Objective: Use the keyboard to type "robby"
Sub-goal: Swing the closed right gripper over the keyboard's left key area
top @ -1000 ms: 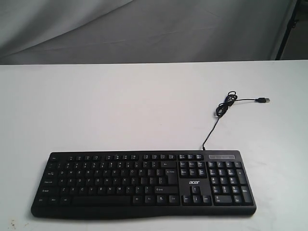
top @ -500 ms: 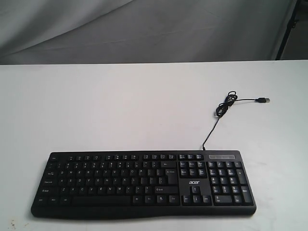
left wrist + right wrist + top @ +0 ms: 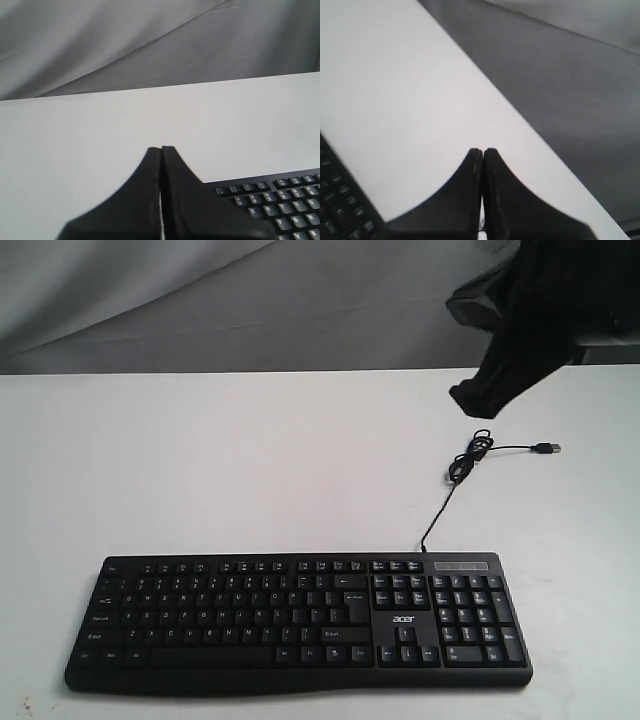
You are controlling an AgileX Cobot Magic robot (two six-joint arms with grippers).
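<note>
- Lying flat along the near edge of the white desk (image 3: 250, 470), the keyboard (image 3: 300, 620) runs parallel to that edge. Its number pad sits toward the near right corner, and nothing touches any key.
- Its thin black cable (image 3: 440, 505) leaves the keyboard's back edge above the number pad and heads toward the far right corner. There it gathers into a small loop and ends in a USB plug (image 3: 546, 448) lying loose on the desk.
- Left claw (image 3: 161, 149): the two black fingers are pressed together with nothing between them. It hovers over bare desk, just off a corner of the keyboard.
- Right claw (image 3: 482, 150): likewise closed tight and empty, over bare desk close to a desk edge, with a few keys showing beside it.
- Right arm (image 3: 530, 320): a dark, blurred mass above the far right corner, well apart from the keyboard; its details cannot be made out.
- Grey cloth (image 3: 250, 300) hangs behind the far edge.
</note>
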